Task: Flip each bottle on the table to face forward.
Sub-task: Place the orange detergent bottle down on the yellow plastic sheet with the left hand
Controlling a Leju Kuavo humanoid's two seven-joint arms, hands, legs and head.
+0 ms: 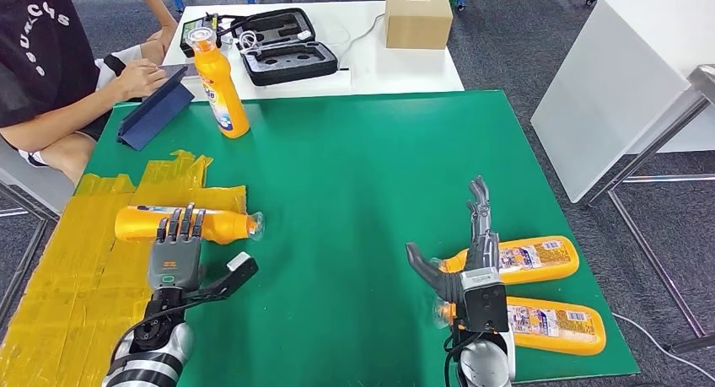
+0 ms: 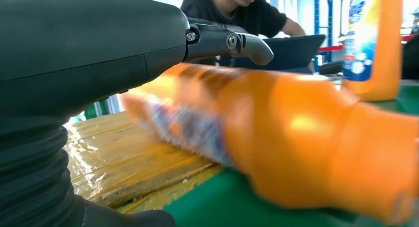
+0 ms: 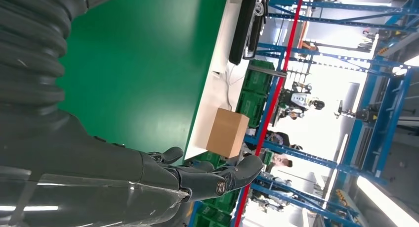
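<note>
Across the middle of the scene lies the green table (image 1: 354, 193), its near-left part covered with yellow tape sheeting (image 1: 76, 260). Beyond its far edge stands a white table (image 1: 371, 62) bearing an open black foam-lined case (image 1: 282, 45) and a cardboard box (image 1: 418, 16); a second white table (image 1: 624, 83) stands to the far right. At far left a person (image 1: 51, 67) sits with a hand on a blue tablet cover (image 1: 156, 109).

Four orange bottles are on the green table. One upright bottle (image 1: 221, 83) stands at the far left, near the tablet cover. One lying bottle (image 1: 181, 224) rests at the near left, cap pointing right, partly on the yellow sheeting. Two further bottles lie at the near right: the farther right bottle (image 1: 523, 259) and the nearer right bottle (image 1: 548, 324), just beside each other, labels upward.

My left hand (image 1: 177, 252) rests its fingers over the top of the lying bottle, thumb down below the hand; whether it actually grips the bottle I cannot tell. My right hand (image 1: 468, 252) is spread with fingers apart, holding nothing, above the cap end of the farther right bottle.
</note>
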